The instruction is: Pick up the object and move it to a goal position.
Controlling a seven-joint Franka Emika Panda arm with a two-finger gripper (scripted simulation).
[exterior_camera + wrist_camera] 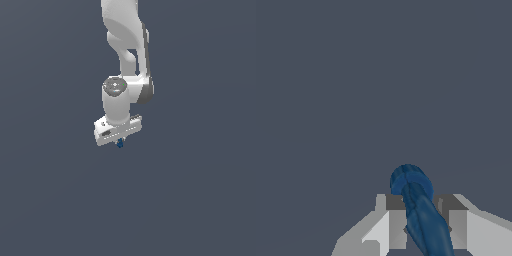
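The object (120,144) is a tiny dark blue thing that sticks out just below the white gripper (119,142) in the exterior view. In the wrist view the object (418,210) looks like a dark blue twisted rod with a rounded end, standing between the two grey fingertips (395,220). The gripper (421,222) is shut on the object, one finger on each side. The fingers themselves are hidden under the hand in the exterior view. No goal marker shows in either view.
The white arm (125,45) comes down from the top middle of the exterior view. Around it lies a plain dark grey surface (200,200) with no other objects in sight.
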